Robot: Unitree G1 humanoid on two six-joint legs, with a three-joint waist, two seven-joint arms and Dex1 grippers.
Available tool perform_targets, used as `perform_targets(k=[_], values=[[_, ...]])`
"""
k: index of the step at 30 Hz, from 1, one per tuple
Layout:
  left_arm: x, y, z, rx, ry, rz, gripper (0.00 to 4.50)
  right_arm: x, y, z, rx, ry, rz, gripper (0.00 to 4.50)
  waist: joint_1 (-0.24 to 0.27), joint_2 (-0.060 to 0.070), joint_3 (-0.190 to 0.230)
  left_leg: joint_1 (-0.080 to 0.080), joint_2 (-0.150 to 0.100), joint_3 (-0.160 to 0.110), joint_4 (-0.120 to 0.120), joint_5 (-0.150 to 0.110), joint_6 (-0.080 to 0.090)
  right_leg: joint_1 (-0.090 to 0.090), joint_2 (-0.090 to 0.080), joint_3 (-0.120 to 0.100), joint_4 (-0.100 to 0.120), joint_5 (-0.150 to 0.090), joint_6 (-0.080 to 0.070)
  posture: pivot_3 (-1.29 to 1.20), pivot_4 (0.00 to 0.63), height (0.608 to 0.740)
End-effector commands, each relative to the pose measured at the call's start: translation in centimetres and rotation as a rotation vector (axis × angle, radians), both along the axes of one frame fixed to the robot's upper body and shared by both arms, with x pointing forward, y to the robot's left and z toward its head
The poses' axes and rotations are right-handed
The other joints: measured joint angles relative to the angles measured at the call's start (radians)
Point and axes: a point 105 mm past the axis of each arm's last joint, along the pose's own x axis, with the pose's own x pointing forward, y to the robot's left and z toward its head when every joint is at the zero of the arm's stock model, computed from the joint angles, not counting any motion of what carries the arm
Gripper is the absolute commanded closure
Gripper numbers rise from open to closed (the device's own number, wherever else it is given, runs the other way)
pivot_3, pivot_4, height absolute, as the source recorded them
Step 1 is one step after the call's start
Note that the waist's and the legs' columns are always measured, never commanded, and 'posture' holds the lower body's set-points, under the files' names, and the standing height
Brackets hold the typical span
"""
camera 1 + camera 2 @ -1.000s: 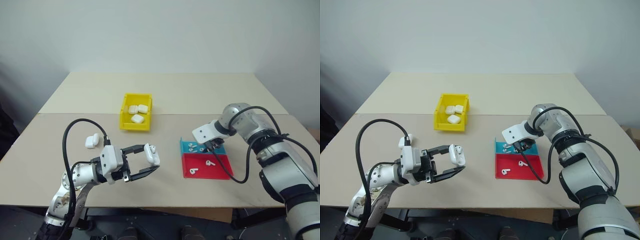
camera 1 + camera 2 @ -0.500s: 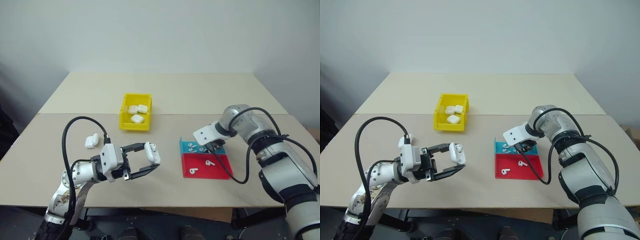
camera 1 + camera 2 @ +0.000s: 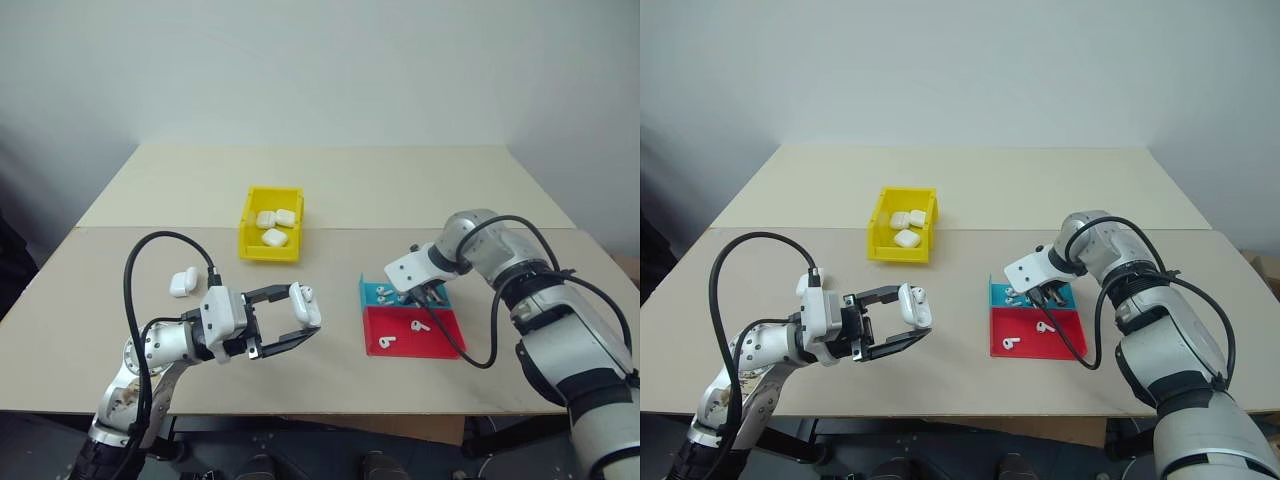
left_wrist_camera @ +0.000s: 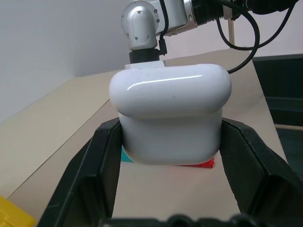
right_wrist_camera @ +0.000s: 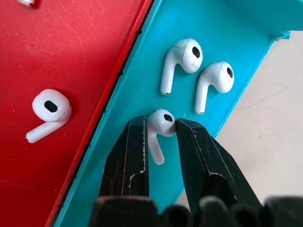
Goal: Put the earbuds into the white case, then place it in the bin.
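Over on the right side of the beige wooden table (image 3: 330,190), my right gripper (image 5: 163,132) is down in the teal half of the shallow blue-and-red plastic tray (image 3: 440,340), and its two black fingers (image 5: 130,151) are pinching the head of one tiny glossy white stemmed earbud (image 5: 158,127). From the wrist cam the grip looks pretty marginal: the pads are only on the round head, and the stem hangs free between them. Two more earbuds (image 5: 182,61) sit just beside it, plus two on the red half (image 5: 47,111).

My left gripper (image 3: 290,325) is clamped on the small glossy white rounded earbud case (image 4: 170,113), holding it up off the table between tray and the spare case (image 3: 183,282).

How I'd play it: lift straight up and slowly so the stem doesn't snag the tray wall or nudge the neighbours. If the bud twists, I'd set it back and re-grip lower. I can't tell from here which way the case's lid is facing, so I'd check that before bringing the bud over. Small bright yellow plastic bin (image 3: 271,238) with three cases already inside is well apart, for later.
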Motion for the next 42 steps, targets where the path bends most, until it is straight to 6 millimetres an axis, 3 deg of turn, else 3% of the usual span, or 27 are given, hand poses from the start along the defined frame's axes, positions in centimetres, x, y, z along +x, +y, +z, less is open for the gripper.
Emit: perform_targets(k=[1, 7, 12, 20, 25, 28, 31, 37, 42], values=[[-0.1, 0.0, 0.9, -0.005, -0.044, -0.007, 1.72, 0.2, 0.0, 0.7, 0.011, -0.032, 0.010, 3.66, 0.000, 0.000, 0.000, 0.000, 0.000, 0.000, 0.000, 0.000, 0.000, 0.000, 0.000, 0.000, 0.000, 0.000, 0.000, 0.00, 0.150, 0.740], [-0.1, 0.1, 1.0, -0.005, -0.045, -0.007, 1.72, 0.3, -0.1, 0.6, 0.003, -0.042, 0.005, 3.66, 0.000, 0.000, 0.000, 0.000, 0.000, 0.000, 0.000, 0.000, 0.000, 0.000, 0.000, 0.000, 0.000, 0.000, 0.000, 0.00, 0.150, 0.740], [0.0, 0.0, 1.2, -0.010, -0.048, -0.012, 1.72, 0.6, 0.0, 1.9, 0.051, -0.065, -0.023, 3.66, 0.000, 0.000, 0.000, 0.000, 0.000, 0.000, 0.000, 0.000, 0.000, 0.000, 0.000, 0.000, 0.000, 0.000, 0.000, 0.00, 0.150, 0.740], [0.3, -0.2, 2.9, -0.070, -0.065, -0.031, 1.72, 0.2, 0.0, 8.7, 0.480, -0.112, -0.192, 3.66, 0.006, 0.000, 0.000, 0.000, 0.000, 0.000, 0.000, 0.000, 0.000, 0.000, 0.000, 0.000, 0.000, 0.000, 0.000, 0.00, 0.150, 0.740], [0.7, -0.8, 4.7, -0.112, -0.093, -0.071, 1.72, -3.0, -1.0, 14.4, 0.865, -0.111, -0.306, 3.66, 0.017, 0.000, 0.000, -0.001, 0.000, 0.000, 0.000, 0.000, 0.000, 0.001, 0.000, -0.001, 0.000, 0.000, 0.000, 0.00, 0.150, 0.740], [1.4, -1.6, 6.4, -0.147, -0.109, -0.113, 1.72, -6.8, -1.2, 18.0, 1.148, -0.072, -0.329, 3.66, 0.020, 0.000, 0.000, -0.001, 0.000, -0.002, 0.001, 0.000, 0.000, 0.001, 0.000, -0.002, 0.000, 0.000, 0.000, 0.00, 0.150, 0.740], [2.2, -2.7, 7.4, -0.158, -0.120, -0.155, 1.72, -10.3, -0.8, 20.3, 1.395, -0.003, -0.283, 3.66, 0.018, 0.000, 0.000, -0.001, 0.000, -0.002, 0.001, 0.000, 0.000, 0.001, 0.000, -0.002, 0.000, 0.000, 0.000, 0.00, 0.150, 0.740], [2.9, -4.9, 9.3, -0.190, -0.105, -0.237, 1.72, -15.7, 1.6, 21.4, 1.785, 0.206, -0.067, 3.66, 0.006, 0.000, 0.000, 0.000, 0.000, -0.004, 0.002, 0.000, 0.000, 0.003, 0.002, -0.001, 0.001, -0.001, 0.003, 0.00, 0.150, 0.740], [3.1, -5.9, 10.3, -0.204, -0.104, -0.270, 1.72, -17.4, 4.2, 20.2, 1.855, 0.320, -0.034, 3.66, 0.006, 0.000, 0.000, -0.001, 0.000, -0.005, 0.001, 0.000, 0.000, 0.002, 0.002, -0.001, 0.000, -0.001, 0.003, 0.00, 0.150, 0.740]])
